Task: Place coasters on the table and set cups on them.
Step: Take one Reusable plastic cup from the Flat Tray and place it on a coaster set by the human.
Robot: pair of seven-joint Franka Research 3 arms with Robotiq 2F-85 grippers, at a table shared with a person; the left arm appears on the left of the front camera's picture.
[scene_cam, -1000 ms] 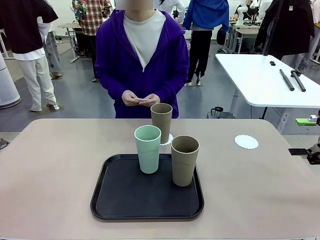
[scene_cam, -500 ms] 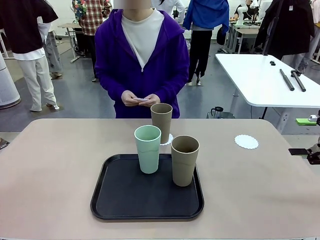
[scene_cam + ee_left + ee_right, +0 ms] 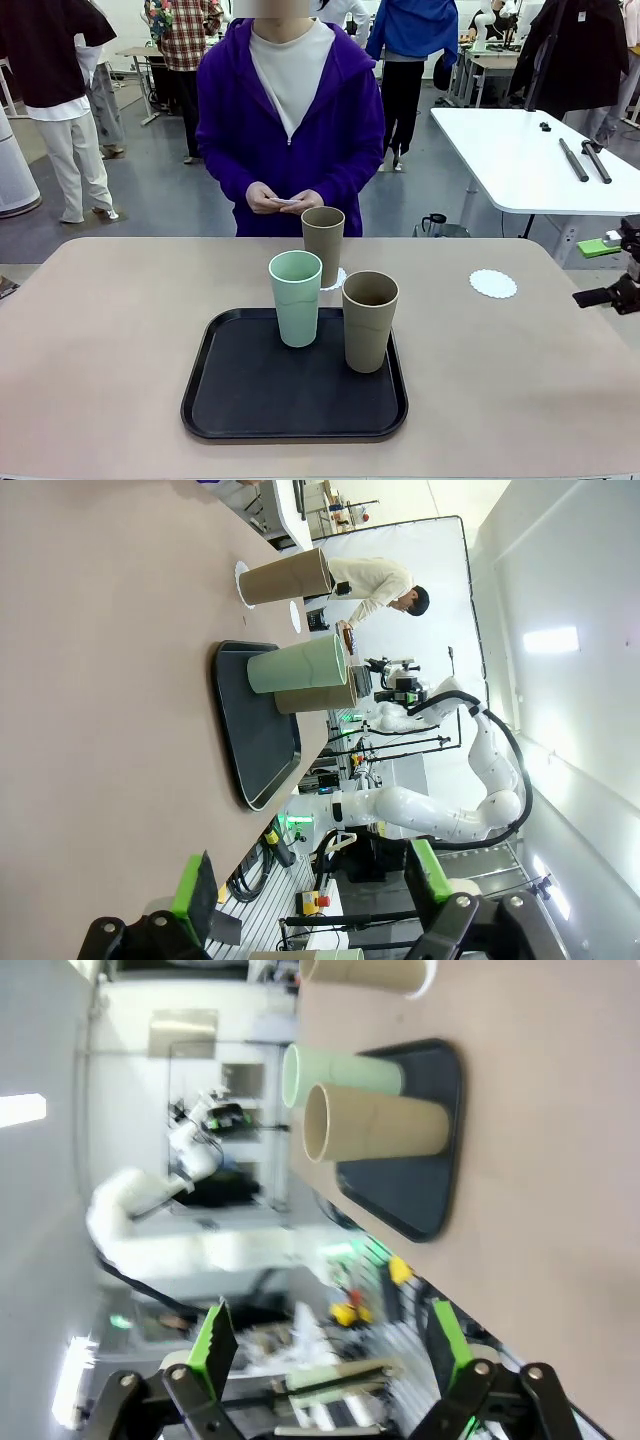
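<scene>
jo: Right gripper nudged up a bit at the table's right edge. Its fingers are spread and holding nothing. Left gripper is wide apart too.

sam: Yep. Table has the tray in the middle, with the mint cup and tan cup upright on it. Far cup is already on a coaster. Bare coaster lies right of the tray, so I'd guess the right arm's closer.
</scene>
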